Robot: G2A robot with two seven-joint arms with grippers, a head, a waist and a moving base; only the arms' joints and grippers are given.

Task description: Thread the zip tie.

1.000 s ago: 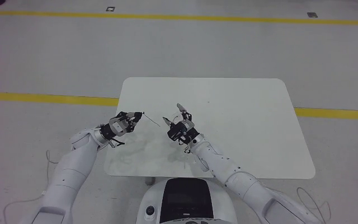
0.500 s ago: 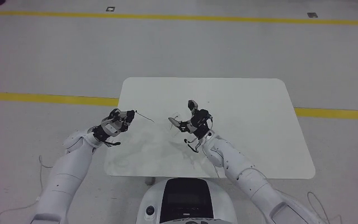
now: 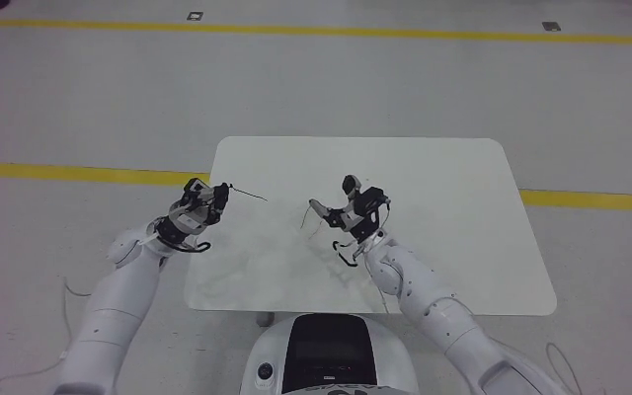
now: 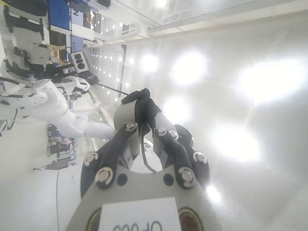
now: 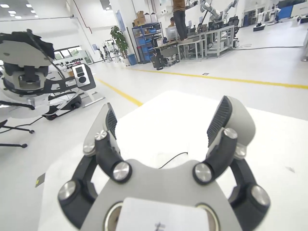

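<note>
Here, the left tool [image 3: 221,190] is clamped on one end of the zip tie [image 3: 247,194] and holds it in the air over the left edge of the table [image 3: 444,197]. The thin dark strap sticks out from the pinch toward the other arm. In the left wrist view the tool [image 4: 142,96] has its pads pressed together on the tie [image 4: 110,88], and the free length runs off sideways to the left from them. I cannot tell whether the head or the tail is the end in the grip.

The right tool [image 3: 333,195] hangs over the table's near middle, well apart from the tie's free tip. In its own wrist view the tool [image 5: 167,108] has its fingers spread wide with nothing between them. A thin dark line [image 5: 173,157] curves on the table below it, and whether that is a cord or something else is unclear.

The job looks to be at the set-up stage: the tie is held at one end, no loop is formed, and nothing is threaded yet. The next move probably calls for the right tool to close the gap and take the free end. It would then bend the strap round so the tail lines up squarely with the head's slot. The strap is slim and springy, so a small misalignment could make the tip slide past.
</note>
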